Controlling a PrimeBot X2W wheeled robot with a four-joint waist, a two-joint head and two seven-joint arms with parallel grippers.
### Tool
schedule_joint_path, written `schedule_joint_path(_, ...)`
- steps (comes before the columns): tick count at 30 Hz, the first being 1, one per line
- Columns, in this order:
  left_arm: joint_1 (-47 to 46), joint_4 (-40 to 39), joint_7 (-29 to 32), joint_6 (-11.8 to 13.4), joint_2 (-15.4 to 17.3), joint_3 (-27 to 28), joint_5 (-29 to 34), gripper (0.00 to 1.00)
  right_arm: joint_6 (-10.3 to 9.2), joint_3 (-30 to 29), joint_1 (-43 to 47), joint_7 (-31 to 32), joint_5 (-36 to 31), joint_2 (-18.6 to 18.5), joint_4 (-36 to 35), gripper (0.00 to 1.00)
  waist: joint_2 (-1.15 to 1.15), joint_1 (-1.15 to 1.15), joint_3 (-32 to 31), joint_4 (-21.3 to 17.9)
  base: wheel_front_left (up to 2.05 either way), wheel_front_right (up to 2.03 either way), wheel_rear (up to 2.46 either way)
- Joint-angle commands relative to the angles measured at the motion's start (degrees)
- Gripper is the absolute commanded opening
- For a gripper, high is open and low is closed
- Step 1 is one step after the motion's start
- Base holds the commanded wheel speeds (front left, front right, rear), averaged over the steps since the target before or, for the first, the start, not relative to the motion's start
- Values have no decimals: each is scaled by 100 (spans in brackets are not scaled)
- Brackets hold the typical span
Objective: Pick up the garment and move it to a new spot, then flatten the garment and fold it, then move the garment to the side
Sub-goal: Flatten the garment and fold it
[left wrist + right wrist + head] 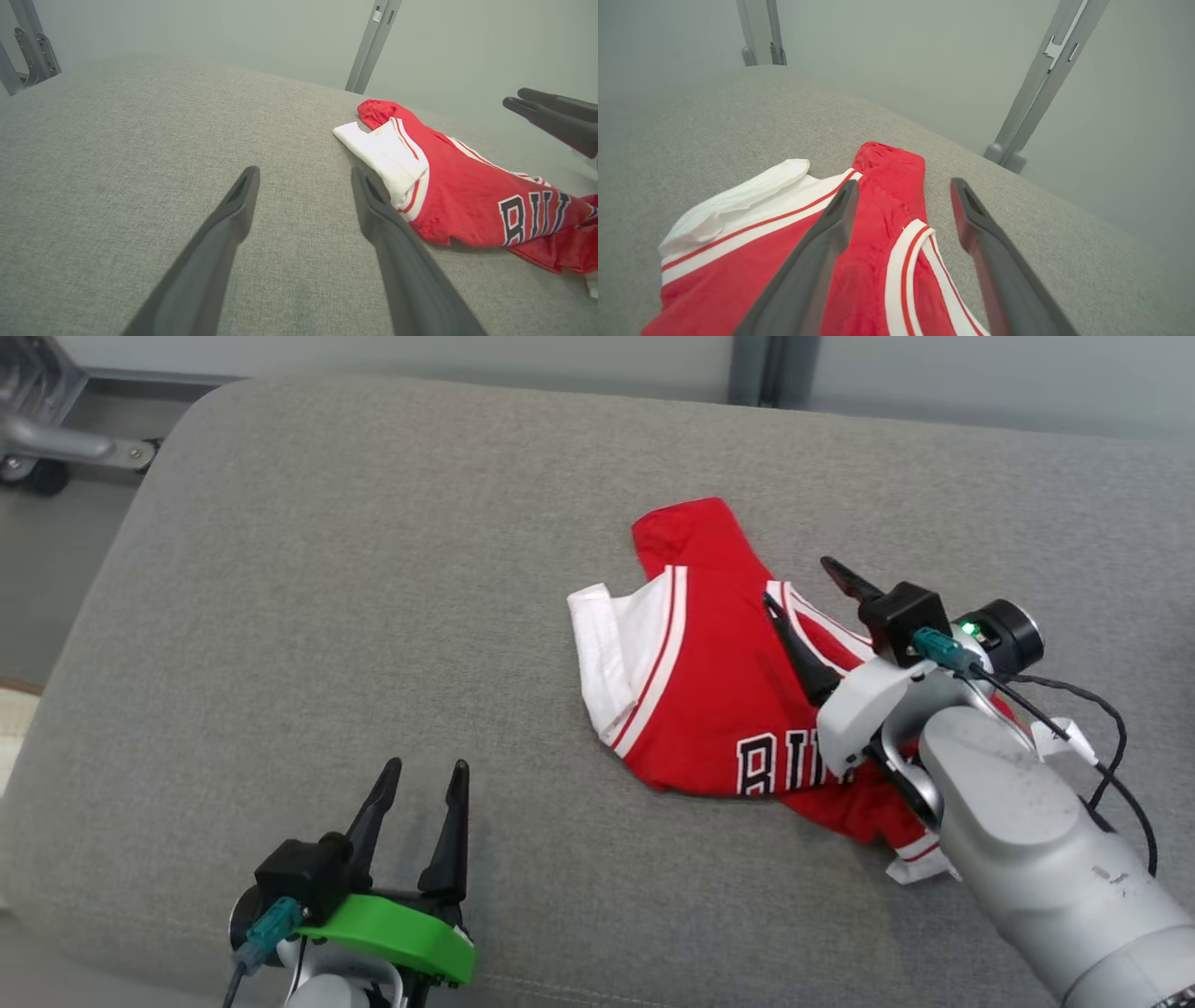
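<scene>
We see the red sleeveless jersey with white trim and dark lettering (709, 709) (467, 200) (887, 186) lying crumpled on the grey fabric-covered counter (373, 569), right of centre. One white-lined part is folded out at its left side. It sits well in from the far edge, and its lower right corner disappears under the right forearm.

The right claw (796, 581) (903, 184) is poised over the jersey's upper right part with its fingers spread apart and nothing between them. In the right wrist view one finger lies over red cloth and the other over bare grey fabric just past the striped armhole. Neither tip touches the cloth.

The left claw (426, 770) (304, 172) is low at the near edge, fingers likewise parted and empty, well apart from the jersey's white fold.

Open room is plentiful — the whole left half of the counter lies bare up to its rounded far-left corner. Beyond that corner stands a metal frame on a caster (56, 448), and grey posts (756, 369) rise behind the far edge.
</scene>
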Motion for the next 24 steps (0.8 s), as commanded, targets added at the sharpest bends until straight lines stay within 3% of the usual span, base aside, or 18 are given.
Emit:
schedule_joint_path(1,-125,-38,-1,24,0,-37,-83,100,-9,79,-173,-1,77,-73,142,100,0,0,509,711,0,0,0)
schedule_joint_path(4,-187,-88,-2,42,1,-161,-195,100,-9,554,-707,22,254,-274,863,100,0,0,690,1043,0,0,0)
schedule_joint_path(10,-232,-168,-1,59,0,-319,-324,100,-9,1249,-1191,8,660,-365,1448,100,0,0,868,1303,0,0,0)
schedule_joint_path(24,-315,-262,-1,111,2,-486,-328,100,-9,2851,-1369,-7,2084,-403,1047,100,0,0,923,1415,0,0,0)
